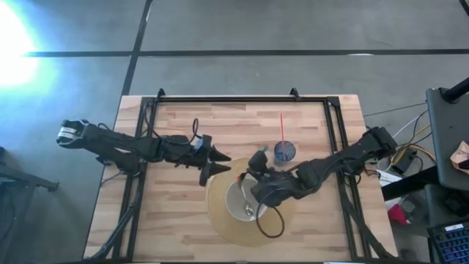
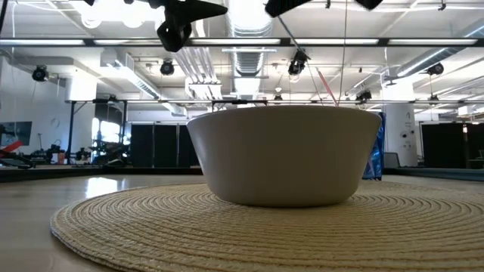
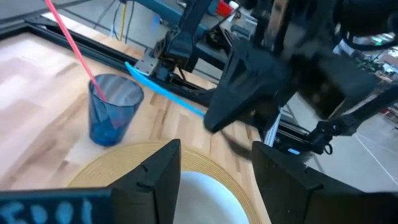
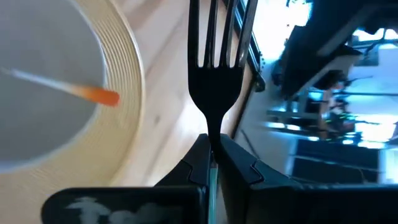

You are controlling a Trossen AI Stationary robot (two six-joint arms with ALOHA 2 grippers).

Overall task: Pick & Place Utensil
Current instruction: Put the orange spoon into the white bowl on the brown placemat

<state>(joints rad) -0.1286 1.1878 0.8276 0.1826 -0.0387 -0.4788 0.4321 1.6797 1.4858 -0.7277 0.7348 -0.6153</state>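
Observation:
A white bowl (image 1: 244,202) sits on a round woven mat (image 1: 220,220) near the table's near edge; a thin utensil with an orange end (image 4: 99,95) lies inside it. My right gripper (image 1: 257,163) hovers over the bowl's far side, shut on a dark fork (image 4: 216,74). My left gripper (image 1: 217,164) is open, just left of the right one, above the mat's far-left rim. In the left wrist view its fingers (image 3: 155,180) stand apart over the bowl (image 3: 205,199). My right gripper pinches the fork's handle (image 4: 212,138) between its two fingers, just behind the head. The fork runs along the fingers, with its tines (image 4: 217,31) pointing straight ahead. It is lifted clear, above the mat's rim (image 4: 134,93) and the bare wood beside the bowl.
A blue cup (image 1: 284,152) with a red straw (image 1: 281,126) stands on the wood just beyond the mat, close to the right arm. A black frame (image 1: 242,99) borders the table. A black cable loop (image 1: 271,222) lies over the mat's near right part.

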